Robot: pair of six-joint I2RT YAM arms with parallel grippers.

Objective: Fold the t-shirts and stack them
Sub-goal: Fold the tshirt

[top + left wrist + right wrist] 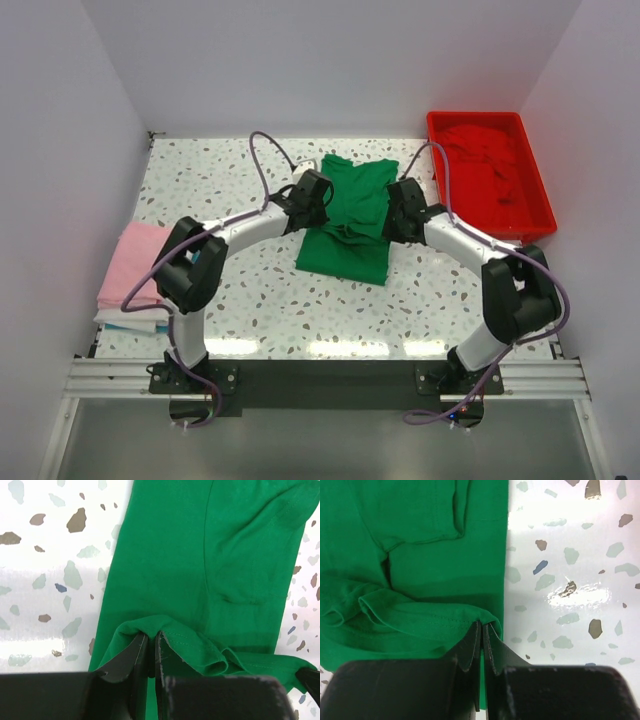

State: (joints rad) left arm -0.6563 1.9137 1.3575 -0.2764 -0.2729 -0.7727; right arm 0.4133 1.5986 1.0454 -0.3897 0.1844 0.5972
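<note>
The bright green t-shirt [350, 215] lies in the middle of the table, folded narrow. My left gripper [312, 200] is shut on its left edge and holds a lifted fold of cloth [150, 630]. My right gripper [403, 212] is shut on its right edge, pinching the hem [484, 625]. The green t-shirt fills most of both wrist views [210, 565] [420, 555]. The pink t-shirt [135, 265] lies folded at the left edge of the table. The red t-shirt [485, 165] lies crumpled inside the red tray.
The red plastic tray [537, 215] stands at the back right. Under the pink shirt lies a stack of white and pale blue cloth [130, 322]. White walls close in the table on three sides. Purple cables run along both arms.
</note>
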